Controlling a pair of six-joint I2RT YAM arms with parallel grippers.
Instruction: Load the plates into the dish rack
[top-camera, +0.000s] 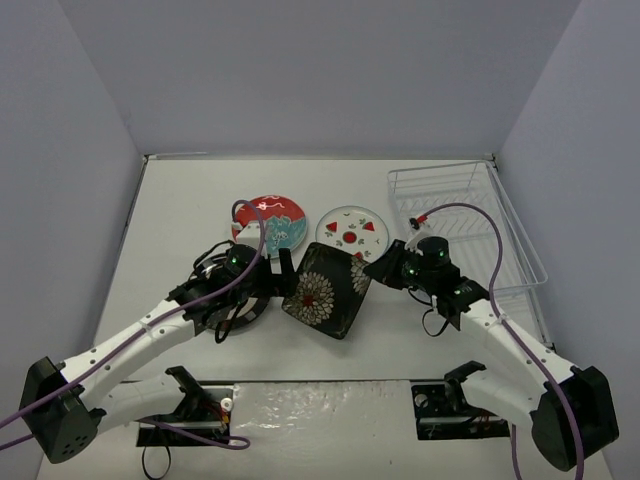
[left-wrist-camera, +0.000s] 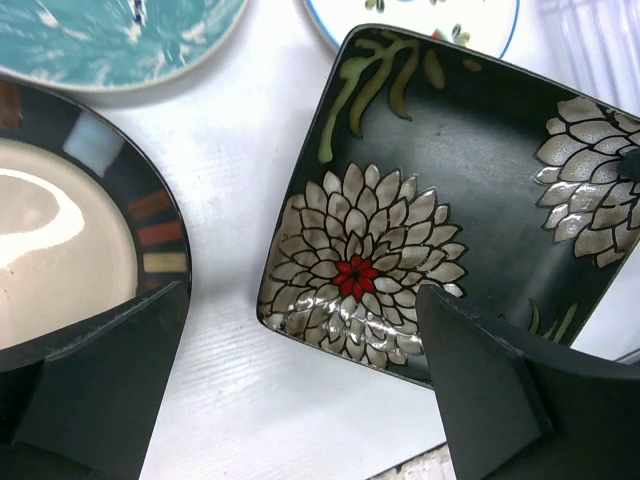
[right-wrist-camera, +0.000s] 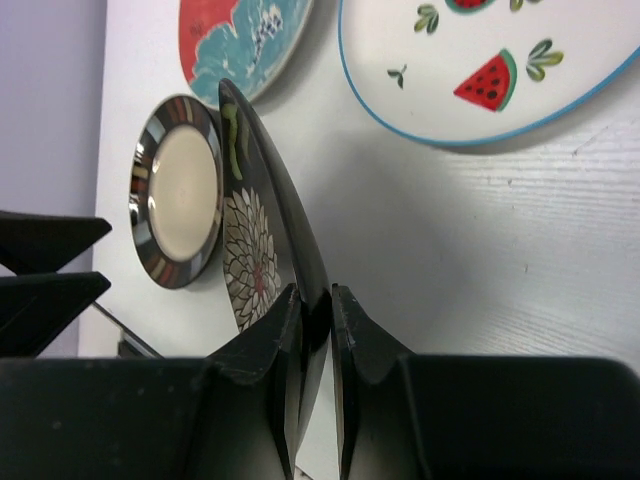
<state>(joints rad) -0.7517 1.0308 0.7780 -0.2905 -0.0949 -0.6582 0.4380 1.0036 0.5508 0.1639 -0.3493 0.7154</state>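
My right gripper is shut on the right edge of the square black plate with white flowers, which it holds tilted up on that side; the grip shows in the right wrist view. My left gripper is open and empty at the plate's left edge, the plate's left corner showing between its fingers. The black-rimmed beige plate lies under my left wrist. The red-and-teal floral plate and the watermelon plate lie flat behind. The dish rack stands at the back right with no plates in it.
Grey walls close in the white table on three sides. The rack's near-left corner is just behind my right wrist. Purple cables loop over both arms.
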